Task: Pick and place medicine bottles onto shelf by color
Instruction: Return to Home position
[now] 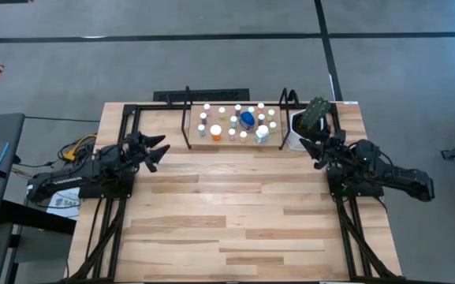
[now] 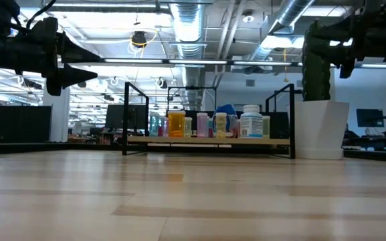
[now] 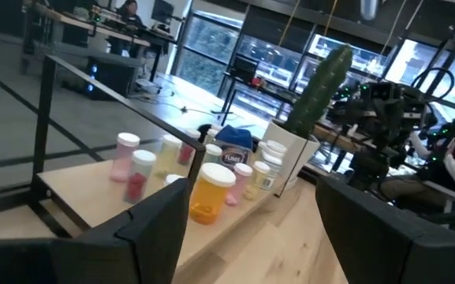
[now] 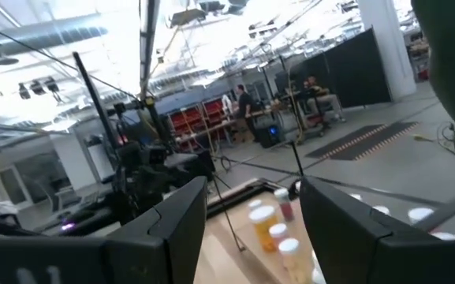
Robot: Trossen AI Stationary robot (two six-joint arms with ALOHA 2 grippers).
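Several small medicine bottles, mostly white-capped, stand upright on their bases on the shelf, a light-wood board in a black rod frame at the table's far middle. Among them are an orange bottle, pink ones and a wider blue one. They also show in the low view. My left gripper is open and empty, above the table to the shelf's left. My right gripper is open and empty, raised to the shelf's right.
A white pot with a green cactus-like plant stands right of the shelf, close to my right gripper. The plank tabletop stretches bare toward its near edge. People sit at desks in the room beyond.
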